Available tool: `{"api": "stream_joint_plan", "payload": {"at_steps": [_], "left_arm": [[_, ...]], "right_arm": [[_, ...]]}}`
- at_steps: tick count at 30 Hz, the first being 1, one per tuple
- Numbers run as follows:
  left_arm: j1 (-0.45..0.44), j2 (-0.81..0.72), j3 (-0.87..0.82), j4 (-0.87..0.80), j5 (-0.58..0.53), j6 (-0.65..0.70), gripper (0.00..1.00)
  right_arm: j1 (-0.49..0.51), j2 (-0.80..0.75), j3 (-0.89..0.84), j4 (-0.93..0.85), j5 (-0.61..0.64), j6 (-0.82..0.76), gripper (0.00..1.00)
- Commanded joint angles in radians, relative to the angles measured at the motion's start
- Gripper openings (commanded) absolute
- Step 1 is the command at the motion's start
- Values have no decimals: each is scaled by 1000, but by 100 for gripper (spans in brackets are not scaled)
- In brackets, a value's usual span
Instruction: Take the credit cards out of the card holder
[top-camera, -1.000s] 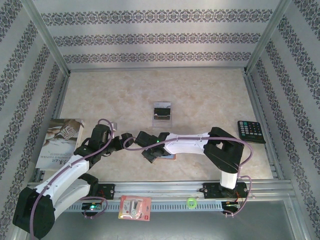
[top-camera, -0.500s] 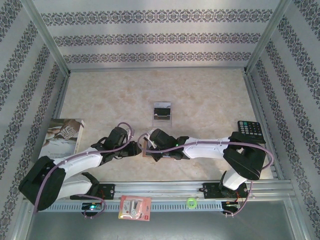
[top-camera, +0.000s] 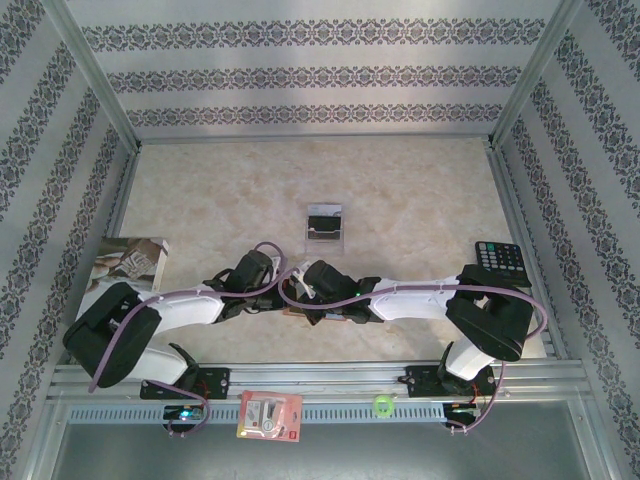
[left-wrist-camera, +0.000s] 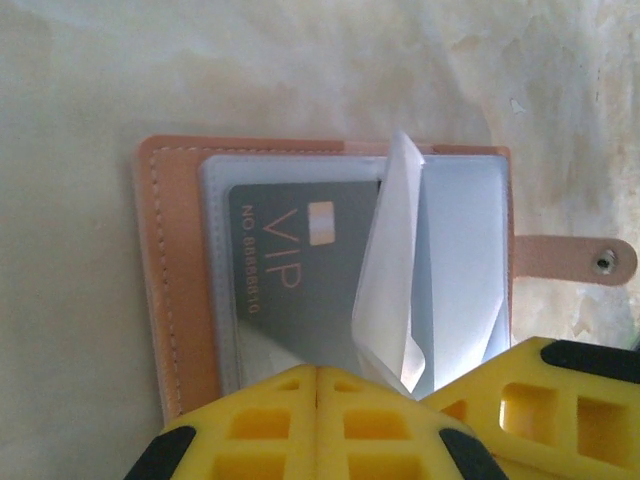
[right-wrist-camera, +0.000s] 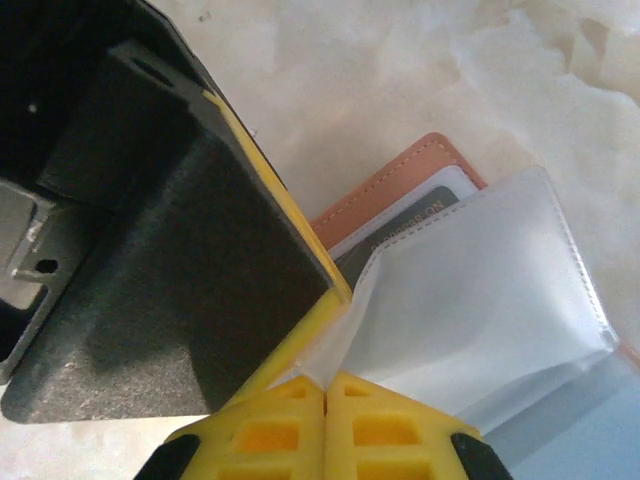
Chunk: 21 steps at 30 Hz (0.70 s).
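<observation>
Over the last second the left arm has drawn in toward the middle of the near edge, and the left claw (left-wrist-camera: 317, 372), which stood wide then, has closed. Its yellow fingertips now meet with no gap at the near edge of the open card holder (left-wrist-camera: 180, 300), right where the corner of the grey VIP card (left-wrist-camera: 300, 270) slips under them. Whether the card itself is pinched between them cannot be told.

The card holder lies flat on the marbled counter (top-camera: 420, 190), just ahead of the two arm bases, its brown cover face down and its snap strap (left-wrist-camera: 572, 262) sticking out to one side. The VIP card sits inside a clear pocket on the holder's inner panel.

The right claw (right-wrist-camera: 326, 382) is also closed, gripping the edge of a clear sleeve leaf (right-wrist-camera: 480, 300) and holding it raised off the pockets beneath. The two claws sit just beside each other.

Farther back, near the middle of the counter, a silvery card with a dark band (top-camera: 324, 222) lies alone, well apart from the holder. A black calculator (top-camera: 502, 262) rests near the right edge and a magazine (top-camera: 125, 268) near the left. A red-and-white packet (top-camera: 270, 415) sits on the rail below.
</observation>
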Motion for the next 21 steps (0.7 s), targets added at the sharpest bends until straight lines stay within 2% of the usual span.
{"api": "stream_joint_plan", "payload": {"at_steps": [1, 5, 12, 16, 19, 21], "left_arm": [[-17, 30, 23, -42, 3, -12, 0], [-16, 36, 10, -88, 8, -13, 0], [-17, 50, 6, -87, 33, -12, 0], [-18, 50, 22, -90, 43, 2, 0], [-25, 38, 50, -116, 42, 21, 0], [-39, 33, 80, -147, 30, 36, 5]], "right_arm": [[2, -38, -10, 44, -6, 23, 0], [2, -57, -31, 49, 25, 54, 0], [5, -191, -136, 29, 74, 161, 2], [19, -308, -225, 5, 100, 245, 35], [22, -403, -255, -46, 146, 272, 43], [21, -454, -268, -69, 182, 297, 44]]}}
